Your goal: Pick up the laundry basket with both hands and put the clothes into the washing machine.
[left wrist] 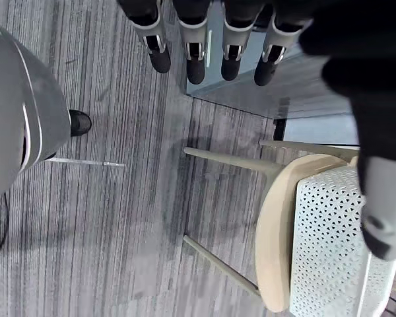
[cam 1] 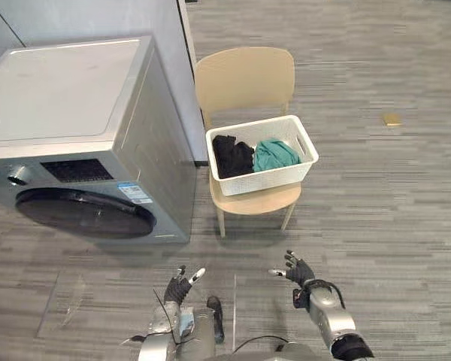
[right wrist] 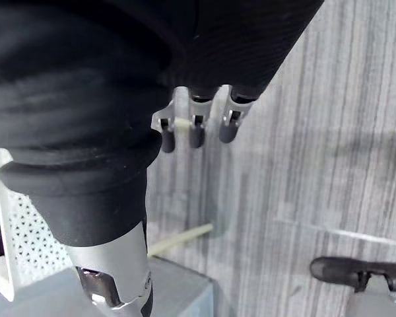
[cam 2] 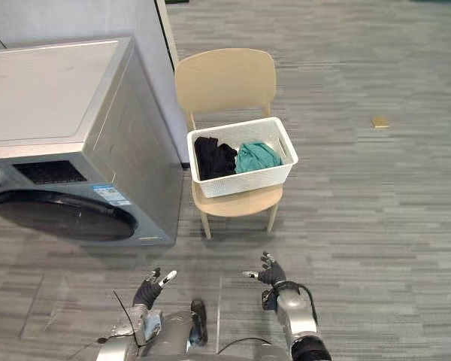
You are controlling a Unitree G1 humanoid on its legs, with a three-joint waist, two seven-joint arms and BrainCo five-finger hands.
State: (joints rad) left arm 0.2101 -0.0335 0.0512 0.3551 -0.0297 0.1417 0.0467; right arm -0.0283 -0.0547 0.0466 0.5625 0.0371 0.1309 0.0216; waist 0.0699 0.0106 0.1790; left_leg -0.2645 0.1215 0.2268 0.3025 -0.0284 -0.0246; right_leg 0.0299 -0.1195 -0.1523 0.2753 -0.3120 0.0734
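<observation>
Now, start of the basket pick; nothing is gripped.

- Washing machine: stands left of the chair, close beside it, with its round door closed and facing me.
- Chair: carries the load, backrest on the far side, seat facing me.
- Basket: white, sits on the chair seat and covers most of it. The seat's front edge shows just below it, and its right end reaches past the seat's right edge. Its long axis runs across my view, left to right, with the right end turned slightly away.
- Contents: black clothes at the left end, a green garment at the right end.
- Left hand: low over the floor, fingers straight with the thumb apart, holding nothing.
- Right hand: same height, fingers spread, also holding nothing.

Key relation: the basket lies ahead of and above both hands, well apart from them. It sits a little right of the midline between them, so I judge the right hand nearer. My read is that each hand goes forward and up to its own short end, and the left has further to travel.
</observation>
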